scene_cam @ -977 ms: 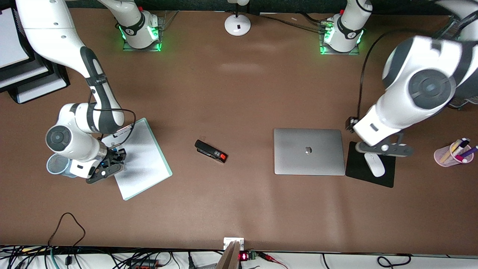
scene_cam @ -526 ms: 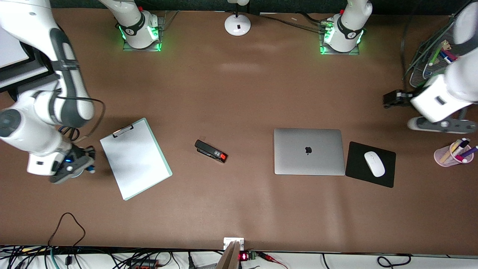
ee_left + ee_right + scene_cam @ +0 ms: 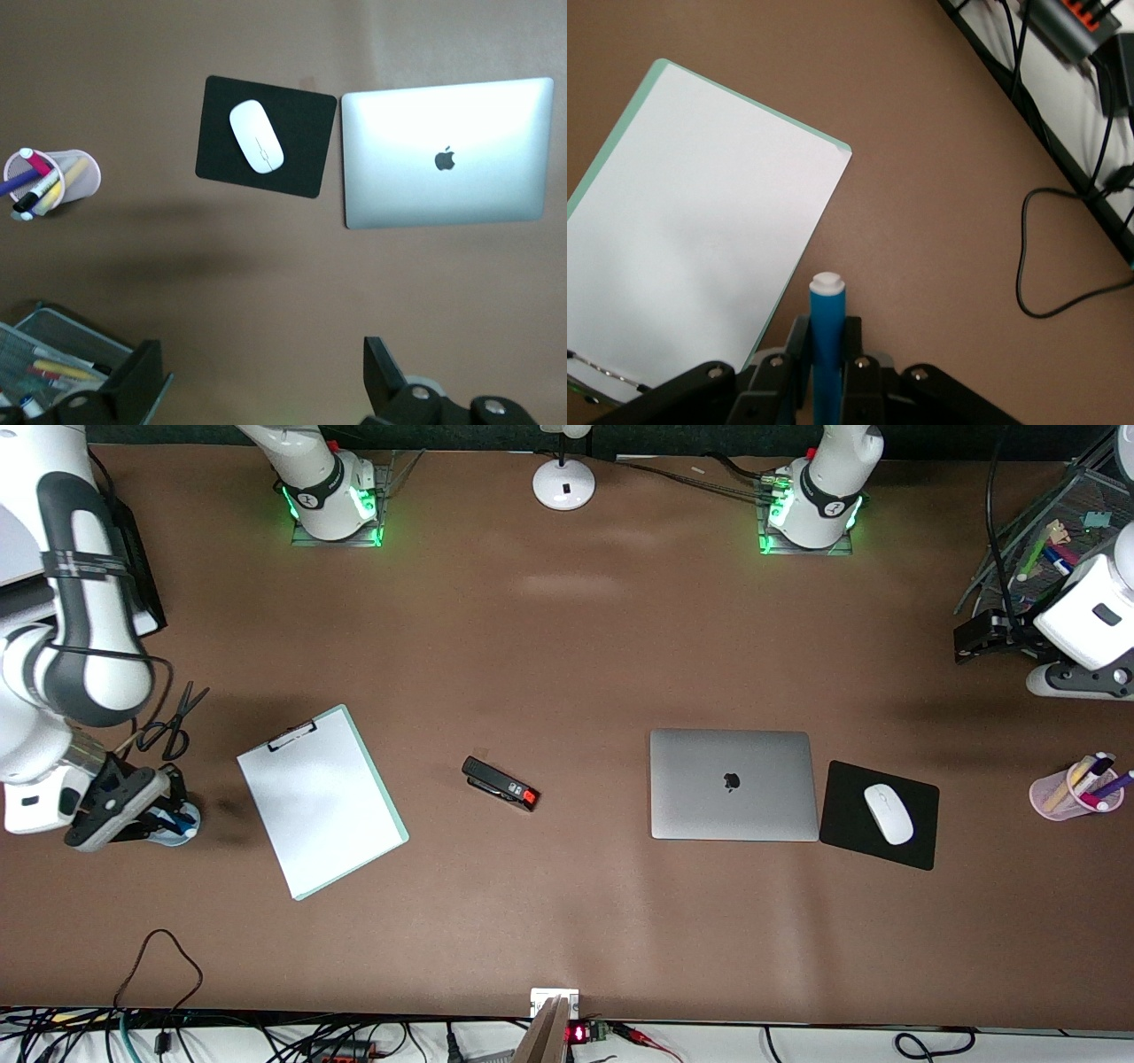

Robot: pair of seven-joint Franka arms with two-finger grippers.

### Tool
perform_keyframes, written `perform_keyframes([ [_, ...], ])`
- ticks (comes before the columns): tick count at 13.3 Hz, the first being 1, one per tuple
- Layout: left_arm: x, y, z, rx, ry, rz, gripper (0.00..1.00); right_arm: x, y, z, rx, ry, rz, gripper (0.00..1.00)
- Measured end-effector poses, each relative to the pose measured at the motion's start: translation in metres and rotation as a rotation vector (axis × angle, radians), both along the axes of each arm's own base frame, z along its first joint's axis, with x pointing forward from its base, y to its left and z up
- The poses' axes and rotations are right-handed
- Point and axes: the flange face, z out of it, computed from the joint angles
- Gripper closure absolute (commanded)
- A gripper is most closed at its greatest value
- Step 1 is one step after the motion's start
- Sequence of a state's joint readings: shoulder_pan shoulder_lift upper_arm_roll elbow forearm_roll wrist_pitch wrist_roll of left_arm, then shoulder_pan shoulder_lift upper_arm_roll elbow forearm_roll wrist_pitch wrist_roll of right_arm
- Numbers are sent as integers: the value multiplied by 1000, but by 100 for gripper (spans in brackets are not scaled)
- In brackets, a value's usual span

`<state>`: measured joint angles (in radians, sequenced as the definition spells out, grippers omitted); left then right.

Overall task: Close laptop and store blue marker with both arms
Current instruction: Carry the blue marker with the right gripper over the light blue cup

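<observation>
The laptop [image 3: 733, 784] lies shut on the table, silver lid up with the dark apple logo; it also shows in the left wrist view [image 3: 446, 152]. My right gripper [image 3: 164, 810] is shut on the blue marker [image 3: 827, 341], which sticks out between the fingers with its pale cap end forward. It hangs over a light blue cup [image 3: 182, 831] at the right arm's end of the table, beside the clipboard [image 3: 321, 801]. My left gripper [image 3: 973, 640] is open and empty [image 3: 261, 381], over bare table near the wire tray [image 3: 1054, 531].
A black mouse pad [image 3: 917, 841] with a white mouse [image 3: 888, 813] lies beside the laptop. A pink pen cup [image 3: 1075, 790] stands toward the left arm's end. A black stapler [image 3: 500, 784], scissors [image 3: 173, 717] and a lamp base [image 3: 563, 483] are on the table.
My right arm has swung off the clipboard toward its end of the table, carrying the marker. My left arm has drawn away from the mouse pad toward the wire tray.
</observation>
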<state>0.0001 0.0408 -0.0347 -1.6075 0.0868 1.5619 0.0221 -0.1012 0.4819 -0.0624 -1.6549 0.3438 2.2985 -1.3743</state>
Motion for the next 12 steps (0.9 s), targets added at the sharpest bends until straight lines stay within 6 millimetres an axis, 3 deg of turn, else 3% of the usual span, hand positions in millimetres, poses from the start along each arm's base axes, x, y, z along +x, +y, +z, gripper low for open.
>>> perform_keyframes([
  [3,-11,-4,-7,1,-1,-7,0,-3,-26,18,105,-6,130,92],
  [8,-11,-7,4,-2,-3,-7,0,-16,-75,43,272,-82,280,92],
  [12,-9,-7,10,-85,-5,14,0,-35,-113,25,448,-128,317,92],
])
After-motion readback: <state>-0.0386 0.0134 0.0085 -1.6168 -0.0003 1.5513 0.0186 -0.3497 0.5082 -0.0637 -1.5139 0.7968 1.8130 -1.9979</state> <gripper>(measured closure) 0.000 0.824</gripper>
